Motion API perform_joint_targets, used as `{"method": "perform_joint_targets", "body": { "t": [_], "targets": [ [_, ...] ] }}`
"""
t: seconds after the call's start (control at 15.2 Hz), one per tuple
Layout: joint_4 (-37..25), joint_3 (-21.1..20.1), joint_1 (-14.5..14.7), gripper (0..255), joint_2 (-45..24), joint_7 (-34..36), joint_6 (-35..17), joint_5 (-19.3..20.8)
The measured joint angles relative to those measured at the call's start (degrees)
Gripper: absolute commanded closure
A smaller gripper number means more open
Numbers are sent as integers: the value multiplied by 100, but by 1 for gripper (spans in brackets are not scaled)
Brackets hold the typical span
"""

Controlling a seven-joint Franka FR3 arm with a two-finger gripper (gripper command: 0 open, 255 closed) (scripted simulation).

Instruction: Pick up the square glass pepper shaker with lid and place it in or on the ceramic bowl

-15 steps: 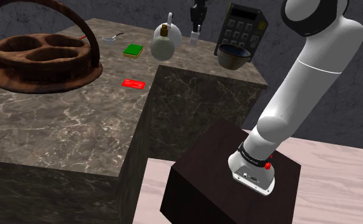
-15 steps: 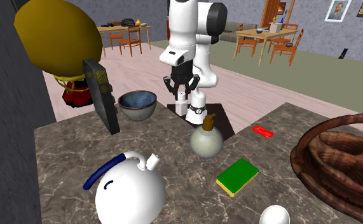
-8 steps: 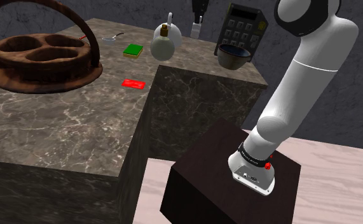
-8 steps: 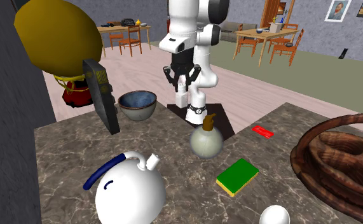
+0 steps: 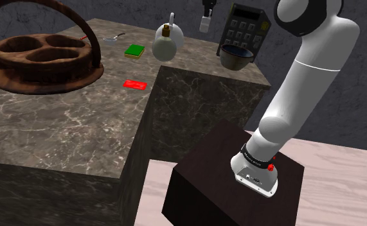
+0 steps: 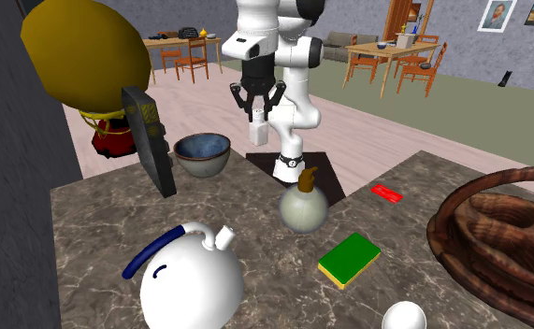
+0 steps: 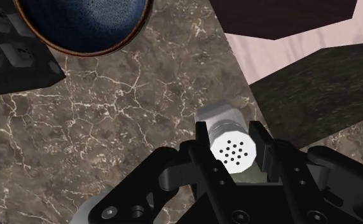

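Pepper shaker (image 6: 255, 134) lifted; placement pending.
It is clamped in the jaws above the bench (image 6: 424, 182); the bowl (image 6: 199, 164) is not yet reached.

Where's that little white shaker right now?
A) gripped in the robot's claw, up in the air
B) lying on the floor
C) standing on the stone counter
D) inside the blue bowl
A: the gripper is shut on the shaker, which hangs clear of the counter, with the bowl off to one side.
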State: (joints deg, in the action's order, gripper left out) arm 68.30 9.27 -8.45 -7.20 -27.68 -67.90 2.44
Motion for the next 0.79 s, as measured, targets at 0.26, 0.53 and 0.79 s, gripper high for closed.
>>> {"method": "perform_joint_targets", "body": {
  "t": [0.26, 0.53, 0.79],
  "targets": [
    [37, 212, -267, 255, 178, -506, 107, 79],
    [231, 471, -569, 255, 366, -1092, 57, 176],
    [225, 726, -857, 255, 418, -1667, 70, 241]
  ]
}}
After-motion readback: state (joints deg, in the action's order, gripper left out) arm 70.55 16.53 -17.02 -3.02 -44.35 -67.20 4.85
